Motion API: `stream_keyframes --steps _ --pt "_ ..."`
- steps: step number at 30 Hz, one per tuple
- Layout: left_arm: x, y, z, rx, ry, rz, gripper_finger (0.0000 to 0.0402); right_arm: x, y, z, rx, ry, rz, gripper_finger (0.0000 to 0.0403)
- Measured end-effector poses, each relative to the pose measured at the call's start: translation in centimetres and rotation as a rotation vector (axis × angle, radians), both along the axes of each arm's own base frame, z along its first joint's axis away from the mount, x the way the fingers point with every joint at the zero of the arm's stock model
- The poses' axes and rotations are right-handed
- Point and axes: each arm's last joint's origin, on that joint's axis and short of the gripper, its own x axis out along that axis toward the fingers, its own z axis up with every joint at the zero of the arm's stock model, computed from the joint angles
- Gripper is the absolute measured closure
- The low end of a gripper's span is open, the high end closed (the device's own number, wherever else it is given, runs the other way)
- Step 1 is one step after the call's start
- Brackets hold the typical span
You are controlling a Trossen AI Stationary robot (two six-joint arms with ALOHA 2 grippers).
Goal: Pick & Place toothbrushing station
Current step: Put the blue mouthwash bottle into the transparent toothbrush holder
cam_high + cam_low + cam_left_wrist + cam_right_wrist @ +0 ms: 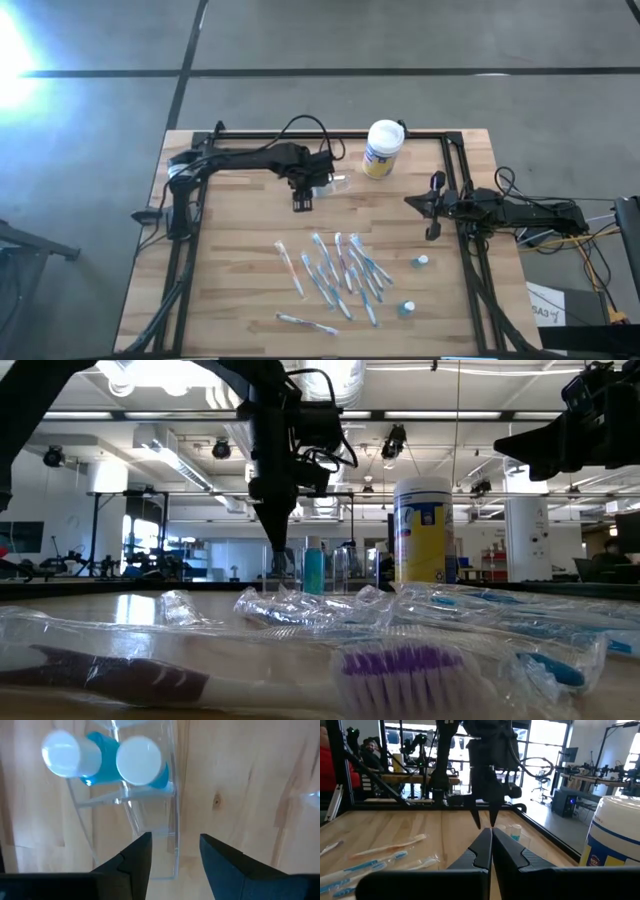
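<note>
The toothbrushing station (132, 795), a clear holder carrying two white-capped blue tubes (140, 762), sits just beside the white-lidded canister (382, 149). The left gripper (175, 852) points straight down over its empty end, jaws parted, apparently lining up on a wall. The right gripper (491, 847) waits well apart, jaws closed.

Bare table (240, 215) surrounds the station (335, 184); canister (382, 149) crowds one side.

A wooden table (240, 290) is strewn with wrapped toothbrushes (335, 270); the toothbrushing station (335, 184), a white-lidded canister (381, 149) and two small tubes (414, 285) are also borne.
</note>
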Motion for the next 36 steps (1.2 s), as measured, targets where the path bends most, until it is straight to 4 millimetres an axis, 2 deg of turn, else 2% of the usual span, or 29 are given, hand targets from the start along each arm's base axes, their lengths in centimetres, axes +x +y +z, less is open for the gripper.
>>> stream_keyframes --steps 5,9,13,19,21,24,31,36 --pt "0.1 0.5 -1.2 0.005 0.032 -0.005 0.0232 0.0 0.0 0.0 0.003 -0.005 0.001 0.0394" --pt "0.0 1.0 -1.6 0.030 0.058 -0.038 0.0248 0.0 0.0 0.0 0.002 -0.006 0.001 0.0394" --pt "-0.2 1.3 -1.5 0.048 0.070 -0.068 0.0290 0.0 0.0 0.0 0.000 -0.005 0.001 0.0394" --pt "-0.3 1.6 -1.5 0.048 0.074 -0.085 0.0378 0.0 0.0 0.0 -0.001 -0.005 0.001 0.0394" --pt "-0.3 1.7 -1.5 0.054 0.077 -0.085 0.0391 0.0 0.0 0.0 -0.001 -0.005 0.001 0.0394" --pt "-0.3 1.8 -1.5 0.053 0.076 -0.085 0.0379 0.0 0.0 0.0 -0.001 -0.005 0.001 0.0394" --pt "-0.4 1.8 -1.5 0.057 0.080 -0.104 0.0316 0.0 0.0 0.0 0.000 -0.005 0.001 0.0394" --pt "-0.4 1.8 -1.5 0.071 0.092 -0.144 0.0301 0.0 0.0 0.0 0.000 -0.005 0.001 0.0394"
